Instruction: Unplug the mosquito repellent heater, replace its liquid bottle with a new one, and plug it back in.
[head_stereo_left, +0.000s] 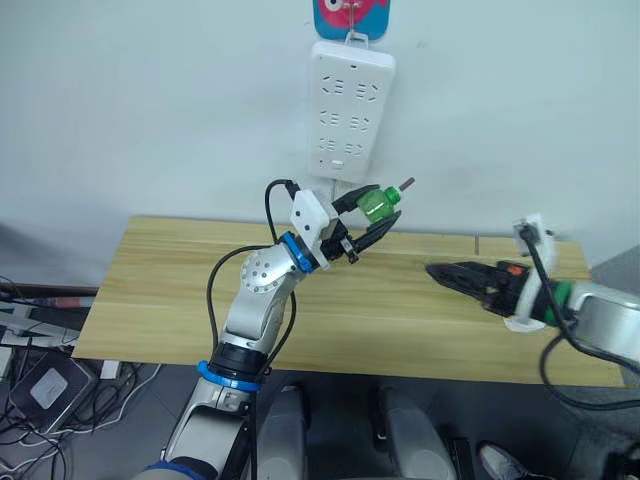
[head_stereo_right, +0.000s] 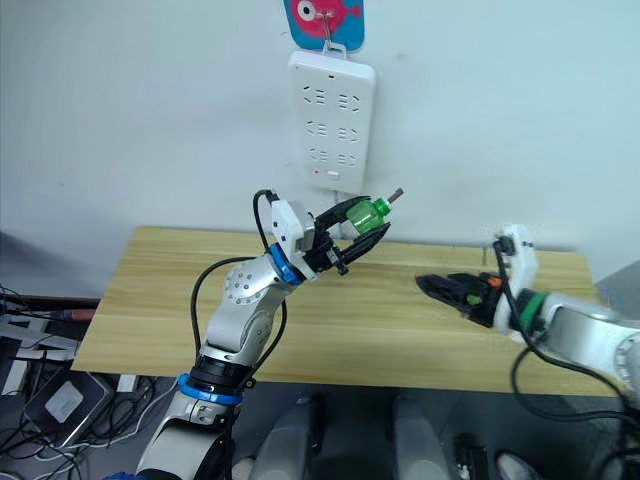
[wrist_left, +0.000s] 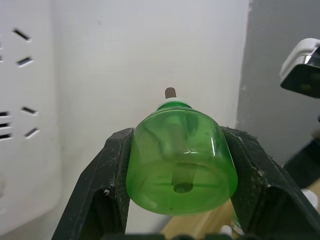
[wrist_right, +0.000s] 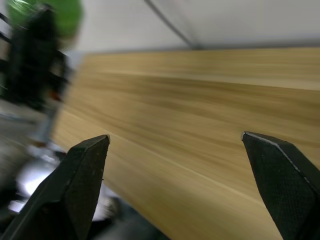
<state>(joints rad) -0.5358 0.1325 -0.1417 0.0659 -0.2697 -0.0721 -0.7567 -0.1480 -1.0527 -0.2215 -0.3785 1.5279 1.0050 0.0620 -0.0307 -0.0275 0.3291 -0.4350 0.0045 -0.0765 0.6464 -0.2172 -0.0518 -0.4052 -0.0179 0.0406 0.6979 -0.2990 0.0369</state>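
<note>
A pale wall backs a long wooden table (head_stereo_left: 300, 300), and a white power strip (head_stereo_left: 350, 105) hangs on that wall at twelve o'clock, below a pink and blue hook.

The left claw (head_stereo_left: 372, 222) is raised above the table just under the strip, its two black fingers closed on the sides of a green liquid bottle (head_stereo_left: 380, 204), which is tilted with its brown wick pointing up toward two o'clock. The left wrist view shows the bottle seated squarely between the pads, base toward the camera.

The right claw (head_stereo_left: 450, 272) is moving fast well above the table at three o'clock, spread wide and empty, tips aimed toward the left arm.

I cannot make out the mosquito repellent heater; nothing is plugged into the strip's visible sockets.

To my eye the bottle swap is in hand. Done well, it means keeping the grip steady and the wick clear of any knock, bringing it in straight along the heater's opening. A slanted approach could bend the wick or spill liquid.
</note>
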